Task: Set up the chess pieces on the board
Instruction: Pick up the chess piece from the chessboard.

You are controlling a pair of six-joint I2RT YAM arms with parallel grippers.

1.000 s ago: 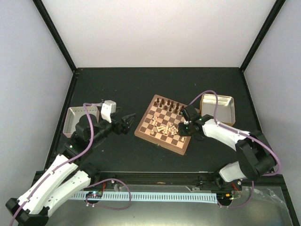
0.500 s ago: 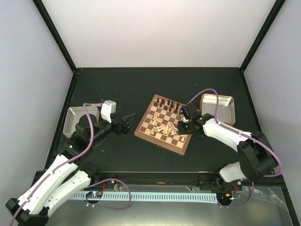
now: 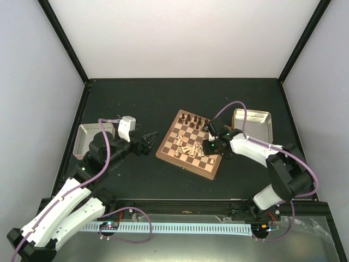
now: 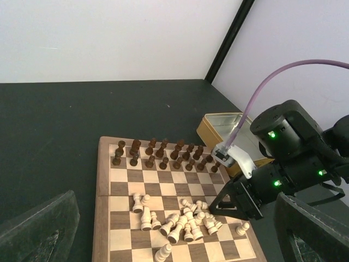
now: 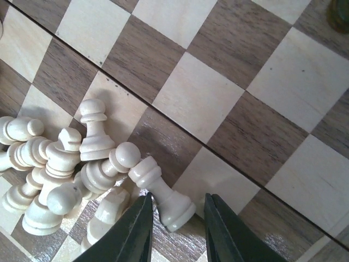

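Note:
The board (image 3: 163, 153) lies mid-table. Dark chess pieces (image 3: 195, 121) stand in two rows along its far edge. Cream chess pieces (image 3: 190, 148) lie tumbled in a heap on its near half. My right gripper (image 3: 208, 147) is low at the heap's right side. In the right wrist view its jaws (image 5: 179, 197) are open, straddling the base of a toppled cream rook (image 5: 162, 192). The left finger (image 5: 136, 232) touches the rook; the right finger stands apart from it. My left gripper (image 3: 151, 140) hangs wide open just left of the board, holding nothing.
A metal tray (image 3: 86, 137) sits behind the left arm. A second tray (image 3: 254, 123) sits right of the board, behind the right arm. In the left wrist view one cream pawn (image 4: 242, 228) stands alone near the board's right corner.
The right gripper has slid left along the board into the cream heap, with its jaws slightly narrower. The left arm has barely moved.

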